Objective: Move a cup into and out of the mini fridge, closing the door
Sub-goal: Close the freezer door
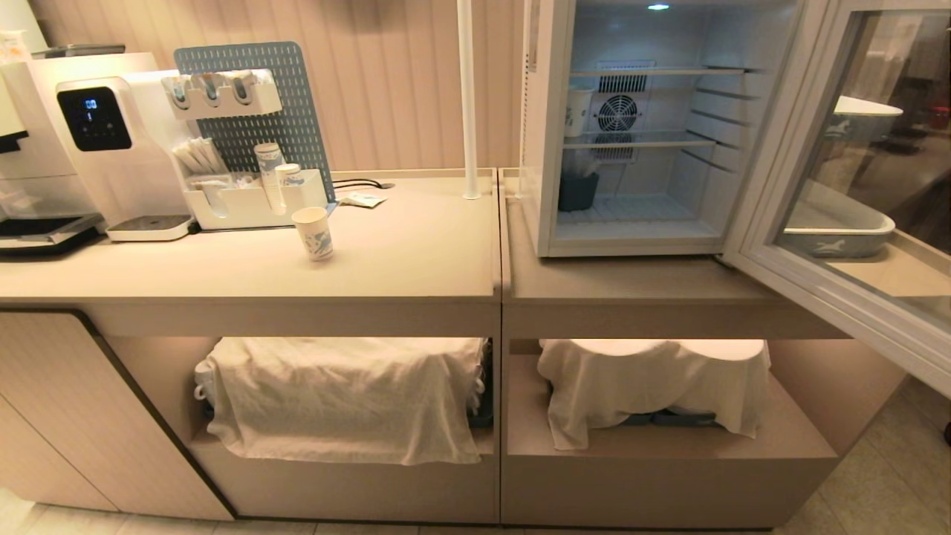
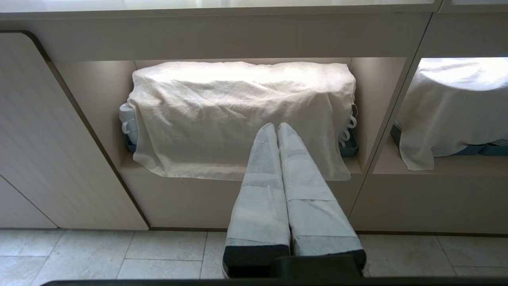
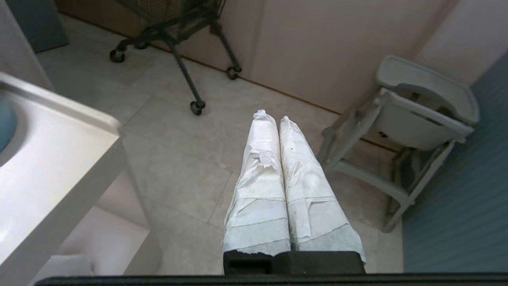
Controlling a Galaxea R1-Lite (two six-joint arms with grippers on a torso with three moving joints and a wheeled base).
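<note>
Head view: neither of my arms shows. My left pincer (image 2: 277, 129) hangs pressed closed, empty, before the cloth-draped shelf (image 2: 242, 119) under the counter (image 1: 416, 253). My right pincer (image 3: 274, 119) is closed too, holding nothing, over the floor beside the door (image 1: 839, 193), which stands wide open. The cup (image 1: 313, 232) stands on the counter, well left of the fridge (image 1: 550, 134).

Two draped cloths (image 1: 345, 394), (image 1: 654, 383)

White cup (image 1: 313, 232), blue print
</note>
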